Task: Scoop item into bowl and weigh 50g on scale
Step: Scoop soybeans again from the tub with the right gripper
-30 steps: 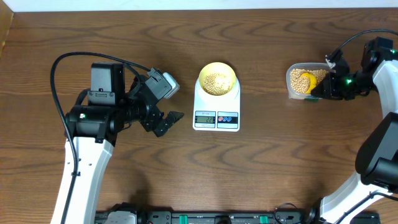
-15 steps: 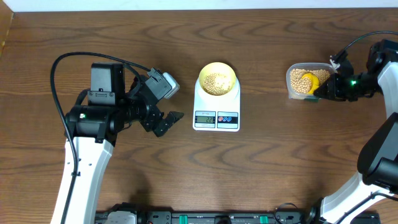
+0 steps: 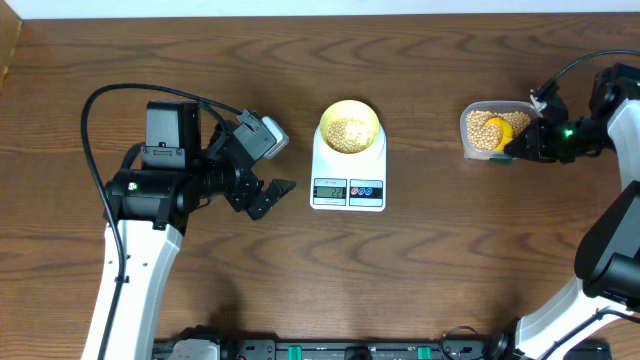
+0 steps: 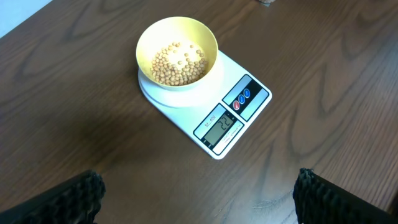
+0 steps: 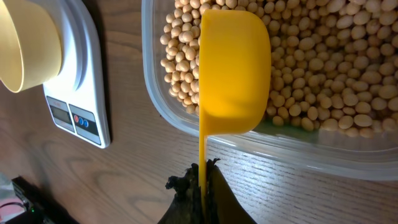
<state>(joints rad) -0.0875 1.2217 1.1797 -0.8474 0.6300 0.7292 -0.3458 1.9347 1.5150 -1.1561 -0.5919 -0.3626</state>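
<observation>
The pale-yellow bowl (image 3: 349,128) sits on the white scale (image 3: 348,182) at the table's middle and holds a layer of tan beans (image 4: 178,64). The scale's display (image 4: 222,126) is lit. My right gripper (image 3: 522,146) is shut on the handle of a bright yellow scoop (image 5: 233,71), whose cup is tipped on its side over the beans (image 5: 323,56) in a clear tub (image 3: 489,130) at the right. My left gripper (image 3: 268,197) is open and empty, left of the scale, above bare table. The bowl and scale also show in the right wrist view (image 5: 25,43).
The clear tub's near wall (image 5: 292,146) lies between my right gripper and the beans. The left arm's body (image 3: 160,185) stands over the table's left side. A black rail (image 3: 330,350) runs along the front edge.
One second ago the scoop sat in nearly the same place in the tub; my right gripper has since barely moved. The left arm has not moved.
</observation>
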